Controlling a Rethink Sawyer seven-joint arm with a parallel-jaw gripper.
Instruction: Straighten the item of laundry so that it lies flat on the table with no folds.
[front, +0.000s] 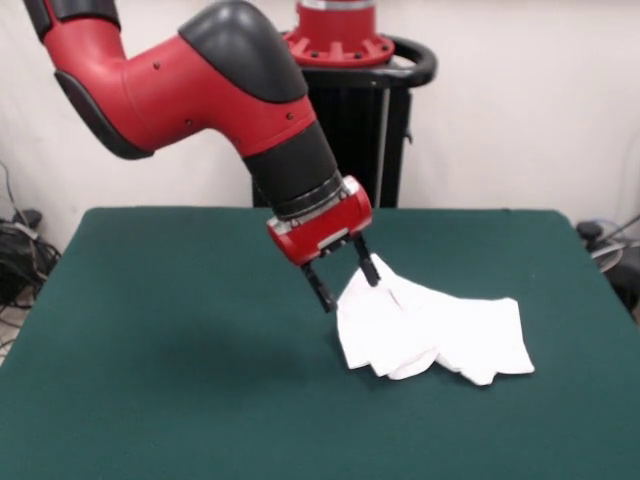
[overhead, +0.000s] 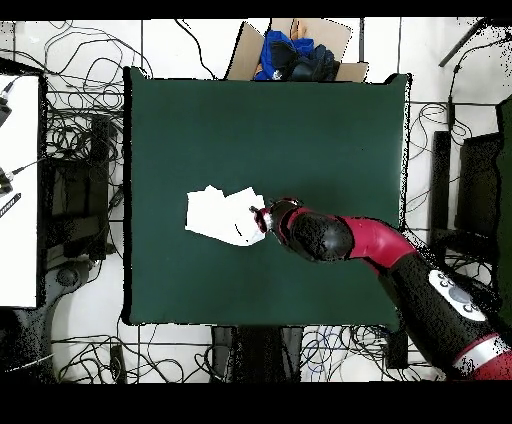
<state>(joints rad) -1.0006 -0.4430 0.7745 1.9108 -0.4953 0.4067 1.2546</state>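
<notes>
The item of laundry is a white shirt lying crumpled and folded over itself on the dark green table, right of centre in the front view. Only plain white fabric shows. Its upper left corner rises in a small peak. My gripper stands tilted at that corner, open, with one finger against the peak and the other finger just off the shirt's left edge. From overhead, the shirt lies near the middle of the table, with the gripper at its right edge.
A cardboard box holding blue cloth sits just beyond the table's top edge in the overhead view. Cables cover the floor on both sides. A white bench stands at the left.
</notes>
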